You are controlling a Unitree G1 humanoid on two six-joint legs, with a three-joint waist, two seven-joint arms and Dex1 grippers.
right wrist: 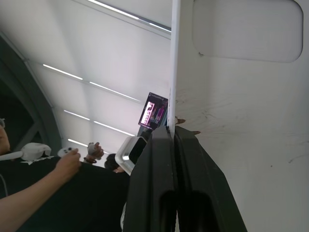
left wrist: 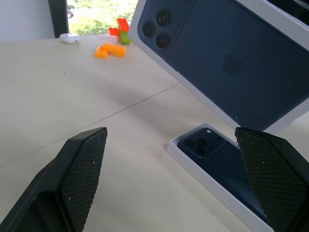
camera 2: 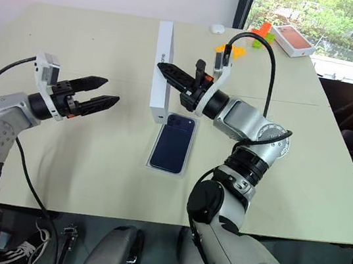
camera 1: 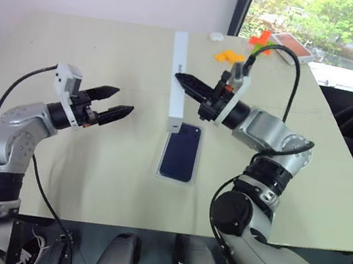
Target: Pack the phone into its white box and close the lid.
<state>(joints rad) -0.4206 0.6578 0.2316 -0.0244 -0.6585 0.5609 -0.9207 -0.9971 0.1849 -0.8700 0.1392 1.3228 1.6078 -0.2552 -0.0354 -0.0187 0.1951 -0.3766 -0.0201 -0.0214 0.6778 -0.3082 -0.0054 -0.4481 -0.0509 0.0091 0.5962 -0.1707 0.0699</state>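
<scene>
The dark blue phone lies back-up in the shallow white box near the table's middle; the left wrist view shows its lenses. The lid is up on edge just beyond the box. Its printed phone picture faces my left gripper, and its plain inside faces the right wrist camera. My right gripper is shut on one long wall of the lid. My left gripper hangs open and empty to the left of the box, pointing at it. I cannot tell whether the lid touches the table.
Orange bricks, a small white case and an orange-topped box lie at the table's far right. A person's hand holding a controller appears in the right wrist view. The table's front edge is close below the box.
</scene>
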